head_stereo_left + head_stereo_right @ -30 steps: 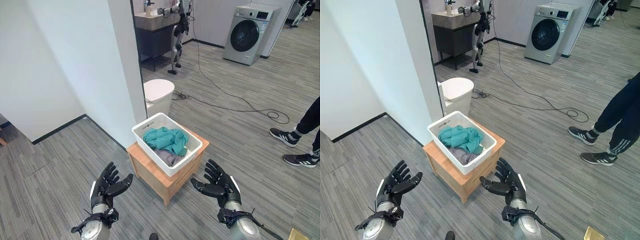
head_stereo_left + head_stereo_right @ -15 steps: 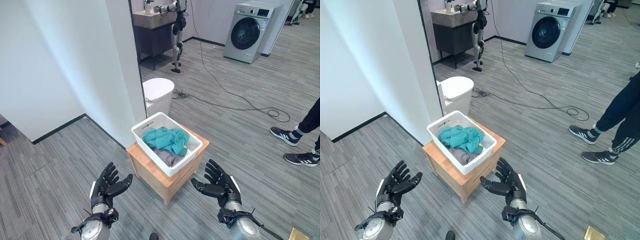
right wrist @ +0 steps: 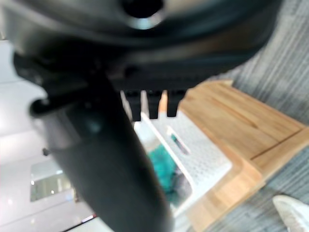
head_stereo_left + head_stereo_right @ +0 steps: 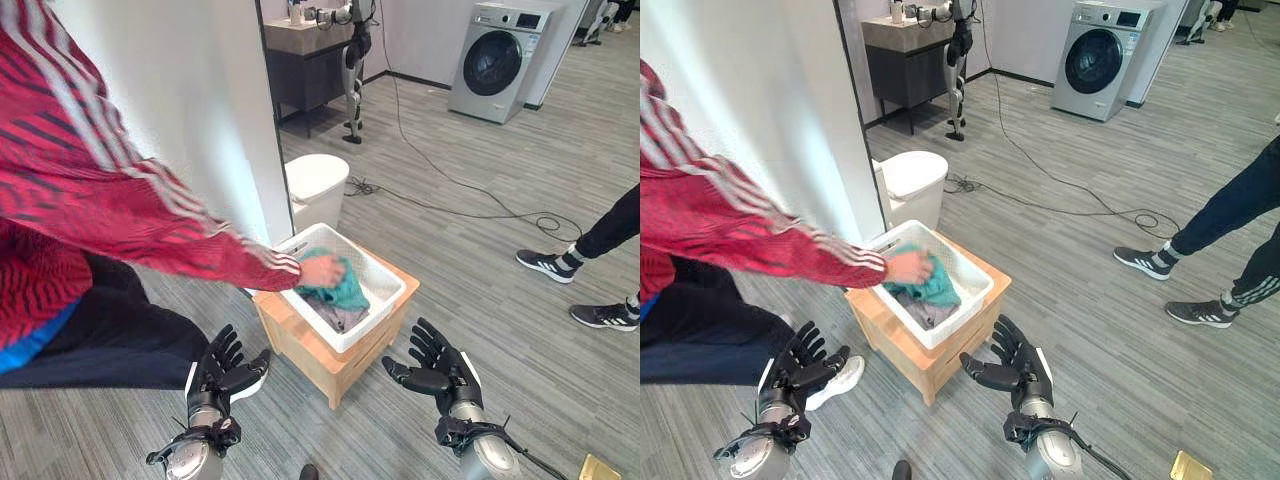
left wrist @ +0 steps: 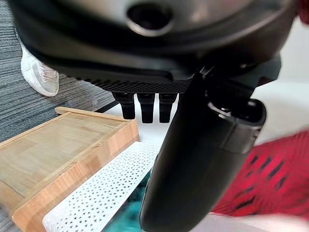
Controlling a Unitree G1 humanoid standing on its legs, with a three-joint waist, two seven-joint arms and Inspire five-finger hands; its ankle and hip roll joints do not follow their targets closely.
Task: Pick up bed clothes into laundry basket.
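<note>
A person now reaches into the basket.
Their hand (image 4: 322, 270) grips the teal clothes (image 4: 340, 292) inside the basket (image 4: 385, 300); my left hand (image 4: 222, 372) and right hand (image 4: 437, 373) wait open just in front, so the clothes may come out.

- A low wooden counter (image 4: 300, 342) stood on the grey plank floor (image 4: 470, 250), ahead of and between the left robot hand (image 4: 222, 372) and the right robot hand (image 4: 438, 372).
- A white laundry basket (image 4: 372, 305) sat directly on the counter.

Grey plank floor (image 4: 480, 270), white wall (image 4: 190, 110), washing machine (image 4: 497, 62).
</note>
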